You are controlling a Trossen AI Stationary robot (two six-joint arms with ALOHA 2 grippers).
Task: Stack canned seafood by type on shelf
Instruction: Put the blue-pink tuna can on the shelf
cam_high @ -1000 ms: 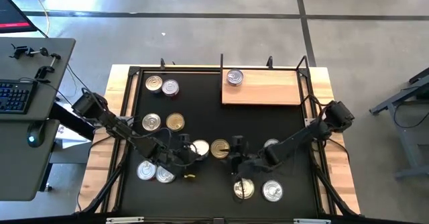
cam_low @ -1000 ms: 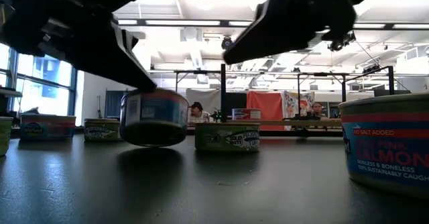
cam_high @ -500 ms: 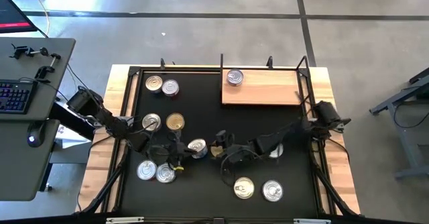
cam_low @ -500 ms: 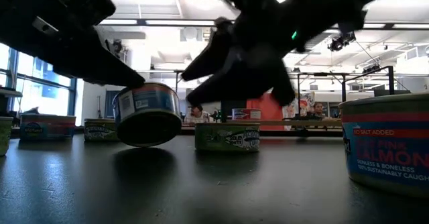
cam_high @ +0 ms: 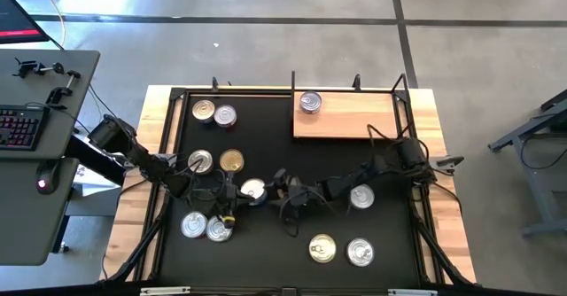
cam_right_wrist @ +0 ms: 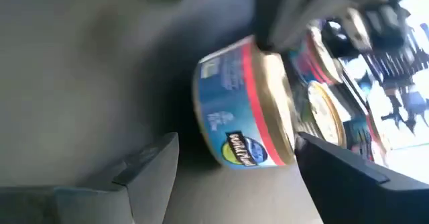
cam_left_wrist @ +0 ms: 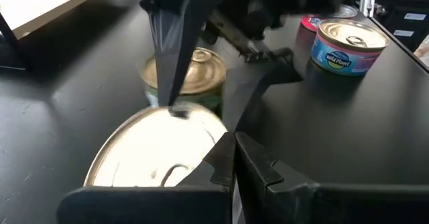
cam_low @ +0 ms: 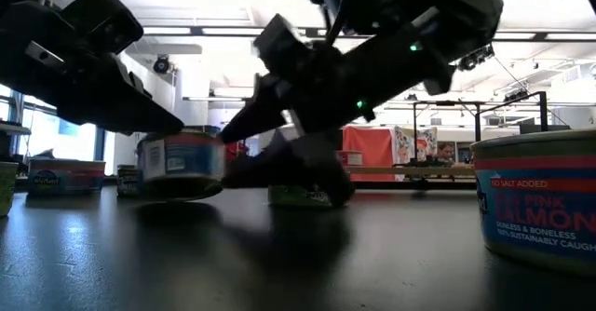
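1. Since a second ago the right claw [cam_high: 282, 188] has swung away from the near edge toward the middle of the surface [cam_high: 266, 252], and the left claw [cam_high: 237, 192] has carried its silver-topped can [cam_high: 252, 190] a little toward the left edge and lower, close over the surface.
2. The left claw is clamped tight on the rim of that can; in the left wrist view its lid [cam_left_wrist: 157, 153] fills the space by the dark fingers [cam_left_wrist: 258, 167].
3. The right claw stands wide, one finger on either side of the same blue-and-red labelled can [cam_right_wrist: 247, 106], not closed on it.
4. In the low view the can [cam_low: 180, 162] hangs slightly tilted between the two arms, just above the surface.
5. A gold-topped can [cam_high: 231, 161] and a silver one [cam_high: 200, 161] sit toward the left edge, behind the left arm.
6. Two more cans [cam_high: 213, 112] stand at the far left corner, and two [cam_high: 205, 227] lie near the left near corner.
7. A silver can [cam_high: 361, 196] sits under the right arm; a gold one [cam_high: 322, 248] and a silver one [cam_high: 359, 252] rest by the near edge.
8. The shelf [cam_high: 354, 119] lies at the far right corner, with one silver-topped can [cam_high: 310, 102] on its far left corner.
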